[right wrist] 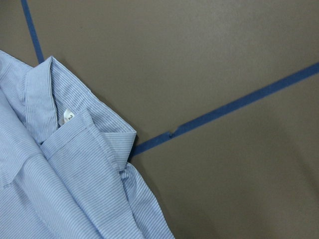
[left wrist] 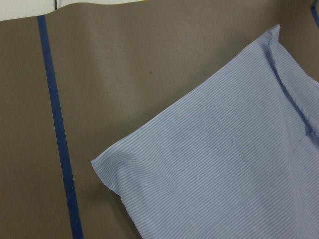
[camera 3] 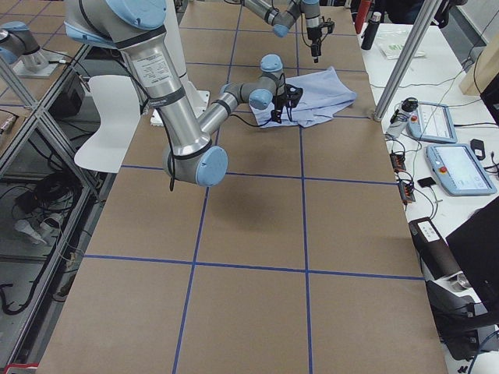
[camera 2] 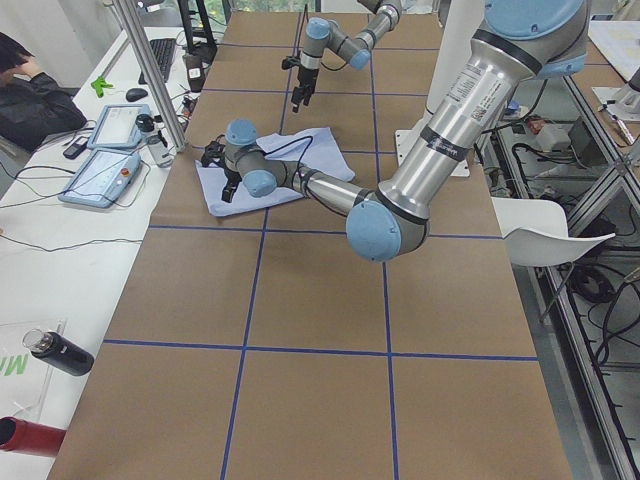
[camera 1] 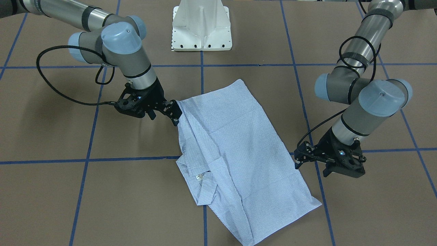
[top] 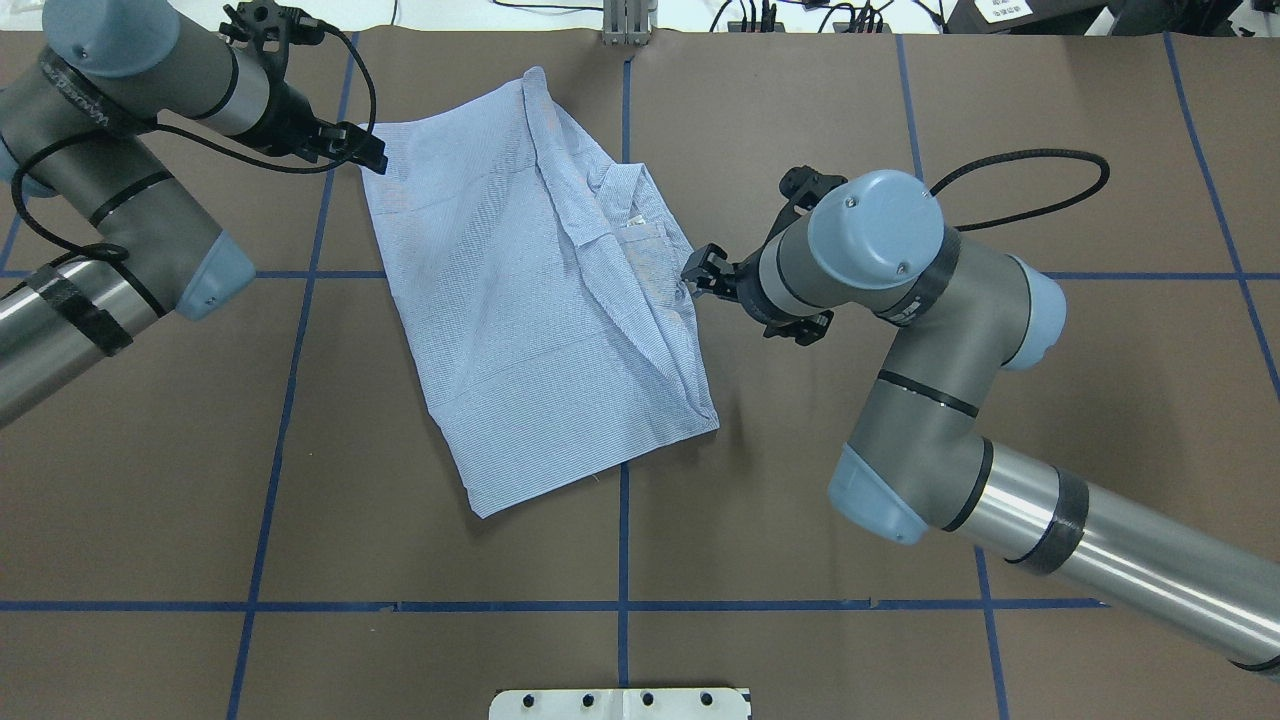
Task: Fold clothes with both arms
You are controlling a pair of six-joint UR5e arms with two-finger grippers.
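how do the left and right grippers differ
The right gripper sits at the shirt's collar-side edge, its fingers not touching the fabric; the left gripper is by the plain opposite edge, seemingly clear of it. The right gripper is nearer the robot's base, the left gripper farther out. Both look open.

**Folded shirt lies between two arms**

The striped shirt (top: 530,320) lies on the brown table (top: 800,500), folded into a skewed rectangle, with its collar (top: 625,195) and white neck label (top: 637,224) towards the right side. The left gripper (top: 368,152) sits just beside the shirt's far left corner (contact cannot be judged from above). The right gripper (top: 700,272) hovers above the shirt's right edge close by the collar. Blue tape lines (top: 290,400) grid the table, and a white pedestal base (top: 620,703) shows at the near edge.
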